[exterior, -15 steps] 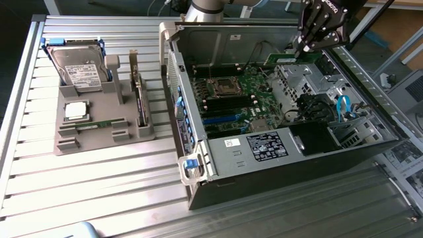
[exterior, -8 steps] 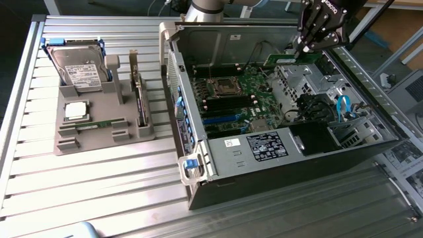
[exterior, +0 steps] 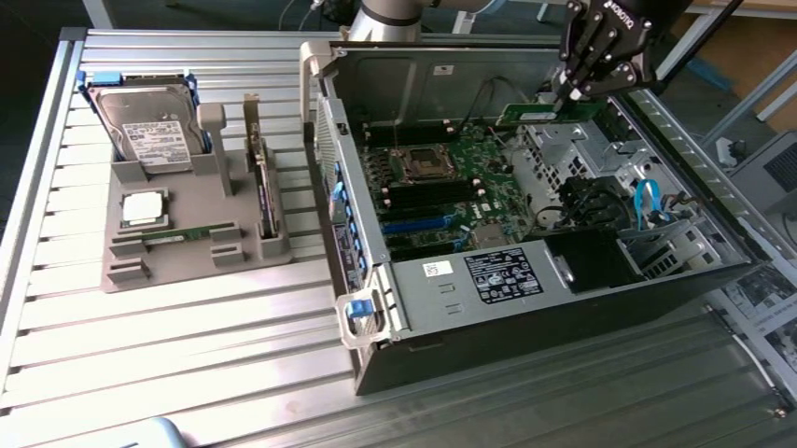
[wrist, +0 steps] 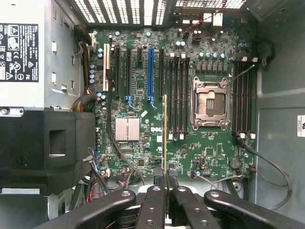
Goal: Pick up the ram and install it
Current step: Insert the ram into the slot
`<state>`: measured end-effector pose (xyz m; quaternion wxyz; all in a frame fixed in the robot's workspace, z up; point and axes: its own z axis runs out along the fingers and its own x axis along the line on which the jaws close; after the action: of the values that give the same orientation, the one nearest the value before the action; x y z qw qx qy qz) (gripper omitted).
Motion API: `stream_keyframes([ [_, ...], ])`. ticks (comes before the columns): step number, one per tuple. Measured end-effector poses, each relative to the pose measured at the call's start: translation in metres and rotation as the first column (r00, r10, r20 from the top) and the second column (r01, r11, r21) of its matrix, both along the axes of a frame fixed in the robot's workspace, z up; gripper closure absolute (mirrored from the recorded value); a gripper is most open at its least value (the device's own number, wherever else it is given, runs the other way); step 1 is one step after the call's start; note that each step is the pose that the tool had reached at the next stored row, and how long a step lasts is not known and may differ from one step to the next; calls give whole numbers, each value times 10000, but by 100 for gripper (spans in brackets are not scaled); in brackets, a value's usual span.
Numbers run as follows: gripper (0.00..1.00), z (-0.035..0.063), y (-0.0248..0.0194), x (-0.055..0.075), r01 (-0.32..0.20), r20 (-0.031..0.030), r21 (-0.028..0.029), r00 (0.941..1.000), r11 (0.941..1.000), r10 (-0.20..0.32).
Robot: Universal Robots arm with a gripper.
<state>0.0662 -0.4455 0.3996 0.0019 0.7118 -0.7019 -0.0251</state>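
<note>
Jaws pinched almost shut, the gripper (exterior: 570, 91) (wrist: 166, 176) clamps the ram (exterior: 529, 114) near its middle. The green stick hangs inside the open computer case (exterior: 536, 308), near its far wall and above the motherboard (exterior: 454, 168).

From the wrist view the ram (wrist: 165, 129) is seen edge-on, a thin line running out from the fingertips. It sits over the board between the blue expansion slot (wrist: 150, 71) and the black memory slots (wrist: 177, 95) beside the processor socket (wrist: 209, 102). It is not seated in any slot.

Well apart, toward the exterior view's left, a grey holder (exterior: 162, 261) rests on the slatted metal table (exterior: 187, 355). It carries a hard drive (exterior: 149, 135) and a square silver processor chip (exterior: 144, 207).
</note>
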Motion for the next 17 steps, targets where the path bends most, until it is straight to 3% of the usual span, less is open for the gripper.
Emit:
stream_keyframes([
  [17, 88, -40, 0, 0, 0, 0, 0, 10000, 10000, 0],
])
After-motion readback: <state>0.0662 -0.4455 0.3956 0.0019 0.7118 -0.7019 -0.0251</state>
